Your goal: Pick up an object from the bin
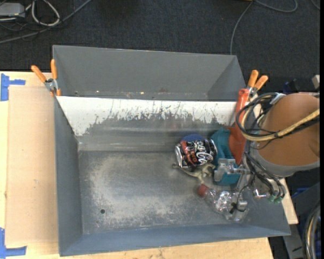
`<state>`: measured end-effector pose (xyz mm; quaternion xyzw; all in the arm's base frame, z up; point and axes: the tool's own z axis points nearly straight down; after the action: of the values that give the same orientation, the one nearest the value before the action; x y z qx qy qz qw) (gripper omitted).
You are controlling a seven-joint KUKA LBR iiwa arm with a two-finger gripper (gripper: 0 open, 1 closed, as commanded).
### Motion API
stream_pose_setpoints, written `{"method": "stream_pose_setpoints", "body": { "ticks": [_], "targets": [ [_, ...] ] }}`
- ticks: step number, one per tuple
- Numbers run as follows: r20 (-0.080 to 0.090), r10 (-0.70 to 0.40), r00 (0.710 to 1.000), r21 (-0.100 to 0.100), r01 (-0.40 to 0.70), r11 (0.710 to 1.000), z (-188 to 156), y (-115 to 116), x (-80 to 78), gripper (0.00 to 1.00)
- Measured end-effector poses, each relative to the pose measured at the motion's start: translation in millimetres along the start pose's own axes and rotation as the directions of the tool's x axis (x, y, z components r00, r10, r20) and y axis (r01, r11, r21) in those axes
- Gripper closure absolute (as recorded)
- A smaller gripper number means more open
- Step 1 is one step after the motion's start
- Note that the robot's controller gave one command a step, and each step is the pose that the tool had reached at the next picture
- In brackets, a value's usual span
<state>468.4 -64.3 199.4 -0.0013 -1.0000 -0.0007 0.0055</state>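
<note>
- The gripper (235, 206) is down in the bin (129, 193), at the corner nearest the arm. I judge this to be the closing-in step of the pick, with nothing lifted yet.
- Whether the gripper is open or closed cannot be told, as cables and its own body hide the tips.
- The likeliest thing to pick is a clear plastic bottle (222, 200). It lies on the bin floor right against the gripper, on the side away from the arm. It looks like thin clear plastic, with many small glinting creases and a bottle's shape.
- At the bottle's far end is its small red cap (203, 190), rounded and matt.
- Farther off, towards the bin's back wall, is a printed drinks can in black, red and white, glossy and dented.
- Beside the can, nearer the arm, is a teal block (224, 142), smooth and seemingly hard.
- The next move probably calls for a firm closure low on the bottle, since thin plastic may flatten or slip out, followed by a straight lift.
- The bin floor is dull, scuffed grey metal, so things may slide on it.
</note>
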Motion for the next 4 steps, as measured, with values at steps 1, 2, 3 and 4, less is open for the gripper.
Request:
{"method": "stream_pose_setpoints", "body": {
  "ticks": [1, 2, 3, 4],
  "targets": [
    [0.008, -0.004, 1.000, 0.001, 0.004, 1.000, -4, 0, -1.7, 0.00],
    [0.010, 0.030, 1.000, 0.001, -0.030, 1.000, 94, -69, -7.2, 0.00],
    [0.012, -0.062, 0.998, 0.001, 0.062, 0.998, 92, -83, -8.7, 0.00],
    [0.006, -0.108, 0.994, 0.001, 0.108, 0.994, 92, -78, -6.0, 0.00]
  ]
}}
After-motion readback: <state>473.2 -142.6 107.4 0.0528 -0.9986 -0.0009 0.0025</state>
